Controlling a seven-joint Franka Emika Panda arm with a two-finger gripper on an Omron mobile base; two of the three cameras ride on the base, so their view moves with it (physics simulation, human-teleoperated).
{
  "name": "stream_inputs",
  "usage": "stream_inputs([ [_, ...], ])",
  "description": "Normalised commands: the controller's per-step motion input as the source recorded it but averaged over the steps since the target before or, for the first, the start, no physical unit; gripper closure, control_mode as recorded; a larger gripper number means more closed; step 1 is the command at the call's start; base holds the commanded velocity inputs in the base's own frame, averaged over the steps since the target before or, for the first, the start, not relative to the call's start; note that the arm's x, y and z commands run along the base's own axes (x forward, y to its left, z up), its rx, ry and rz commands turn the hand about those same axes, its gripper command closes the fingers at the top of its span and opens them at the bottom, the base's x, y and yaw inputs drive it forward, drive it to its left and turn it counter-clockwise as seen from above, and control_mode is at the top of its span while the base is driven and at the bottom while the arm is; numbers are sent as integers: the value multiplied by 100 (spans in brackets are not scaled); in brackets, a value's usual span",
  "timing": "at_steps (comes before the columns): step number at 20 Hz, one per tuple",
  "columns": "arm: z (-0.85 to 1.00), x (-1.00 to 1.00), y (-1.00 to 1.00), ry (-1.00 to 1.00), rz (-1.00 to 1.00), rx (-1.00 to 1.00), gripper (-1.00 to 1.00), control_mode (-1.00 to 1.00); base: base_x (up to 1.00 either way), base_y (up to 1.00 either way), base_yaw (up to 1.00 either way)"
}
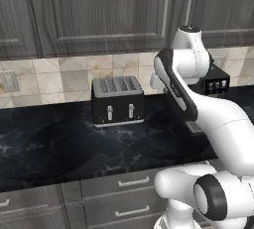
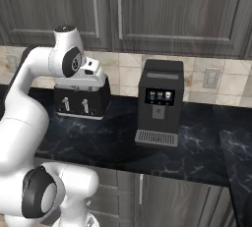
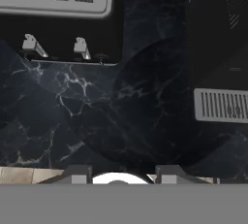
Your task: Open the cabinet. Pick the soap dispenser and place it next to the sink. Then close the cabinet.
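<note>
Jaws: two dark tips (image 3: 120,175) at the foot of the hand view, parted a little with nothing between them; they point down at bare worktop.
Under the jaws: black marbled worktop (image 3: 121,116), between the toaster (image 3: 58,19) and the drip grille of the coffee machine (image 3: 222,105).
Arm: folded high above the worktop, wrist near the underside of the wall units.
Cabinet: the task's cabinet (image 1: 106,10) hangs above the tiled backsplash, both doors shut, the long silver bar handles (image 1: 165,9) meeting at the middle, above the wrist.
Soap dispenser: presumably behind the doors.
Step in hand: judged to be the reach for a handle; nothing of the task is done yet.
Doing it well: turn the hand up from the worktop, spread the jaws wider than the bar, close across one handle only, then pull in an arc about the hinge edge, clear of the coffee machine top.
Left base view adds: toaster slots from the front, wall outlet (image 1: 9,81).
Right base view adds: the coffee machine's whole front and screen (image 2: 160,96), a second outlet (image 2: 211,78).
</note>
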Motion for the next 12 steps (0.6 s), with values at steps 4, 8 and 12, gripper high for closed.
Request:
stream_inputs([
  [4, 0, 0, -11, 1, 0, 0, -100, -100, 0, 0, 0],
  [8, 0, 0, -37, 1, 0, 0, -100, -100, 0, 0, 0],
  [12, 0, -32, -54, 0, 0, 4, -100, -100, 0, 0, 0],
])
